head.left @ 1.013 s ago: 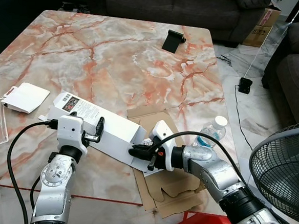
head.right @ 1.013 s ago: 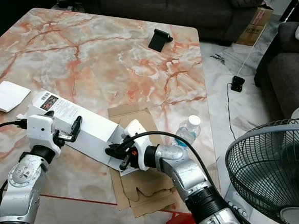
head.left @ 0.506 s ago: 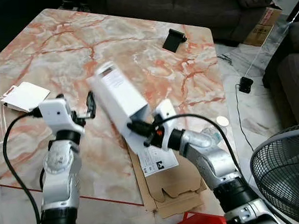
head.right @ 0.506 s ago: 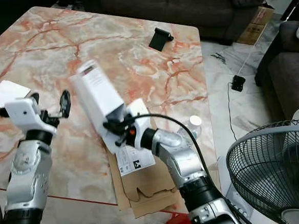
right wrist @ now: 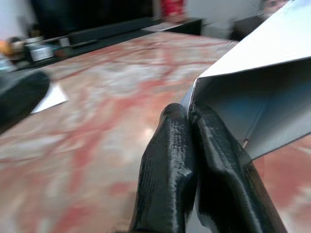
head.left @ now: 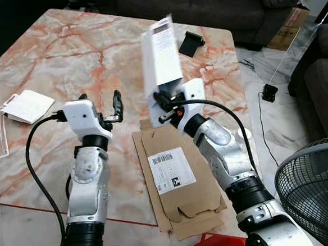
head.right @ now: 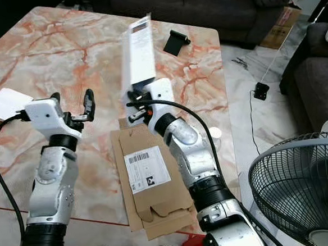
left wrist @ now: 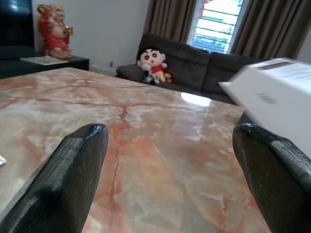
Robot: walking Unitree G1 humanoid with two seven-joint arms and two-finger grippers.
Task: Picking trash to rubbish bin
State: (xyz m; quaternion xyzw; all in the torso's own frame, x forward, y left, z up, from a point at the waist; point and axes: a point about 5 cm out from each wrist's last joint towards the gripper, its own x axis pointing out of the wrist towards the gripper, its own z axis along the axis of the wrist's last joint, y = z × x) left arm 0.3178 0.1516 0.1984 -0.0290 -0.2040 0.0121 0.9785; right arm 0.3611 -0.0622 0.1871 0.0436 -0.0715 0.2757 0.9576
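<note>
A long white box (head.left: 160,54) is held roughly level in the air above the marble table (head.left: 63,57). My right gripper (head.left: 161,100) is shut on its near open edge. In the right wrist view the two black fingers (right wrist: 175,145) press together on the box's flap (right wrist: 252,53). My left gripper (head.left: 99,102) is open, raised over the table to the left of the box and apart from it. In the left wrist view its fingers (left wrist: 80,165) are spread wide, with the white box (left wrist: 277,97) beyond them.
A flattened brown cardboard (head.left: 176,181) with a barcode label lies over the table's near edge. A water bottle cap (head.left: 243,133) peeks out behind my right arm. A white paper bag (head.left: 28,107), a black object (head.left: 191,42), a fan (head.left: 317,185) and sofas (head.left: 201,5) surround the table.
My right gripper has swung the white box up from lying on the table to pointing away in the air. The left gripper has come off the box and risen, and the cardboard's label is now uncovered.
</note>
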